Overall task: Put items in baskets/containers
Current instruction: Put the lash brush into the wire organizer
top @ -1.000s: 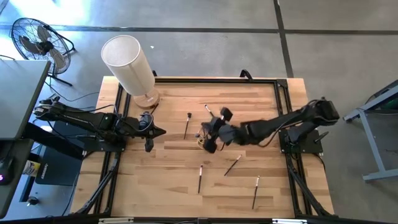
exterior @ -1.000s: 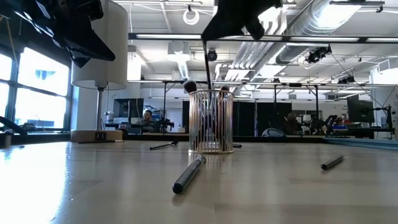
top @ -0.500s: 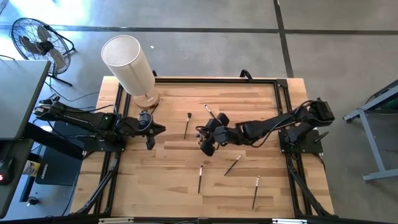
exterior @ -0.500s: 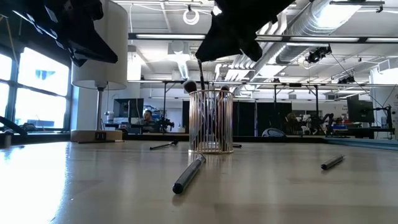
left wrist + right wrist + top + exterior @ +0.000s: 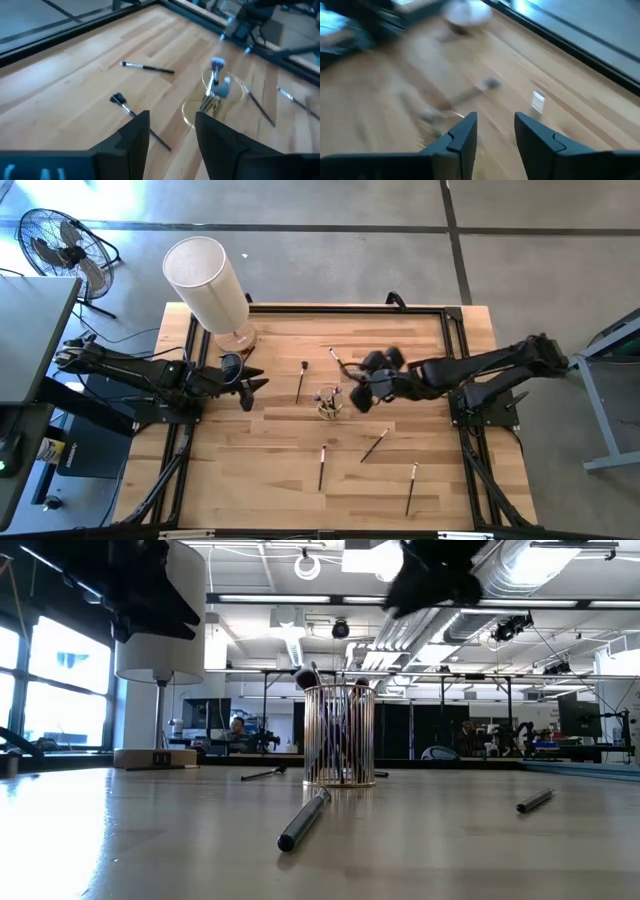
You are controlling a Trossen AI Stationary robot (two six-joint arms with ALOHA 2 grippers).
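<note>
One gold wire cup (image 5: 328,404) of brushes, six loose brushes on the table (image 5: 280,480).
Right gripper (image 5: 362,393) beside the cup, fingers parted, empty; left gripper (image 5: 251,385) parted near the left edge.

Brushes (image 5: 329,396) in cup (image 5: 328,409) (mid-table) — others (image 5: 321,468) scattered around.

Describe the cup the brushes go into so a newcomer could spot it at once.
Start at the big white cylinder at the table's far left corner, then look toward the table's middle. The cup stands there upright, made of open gold wire, brush tips poking out. The other brushes lie flat.
</note>
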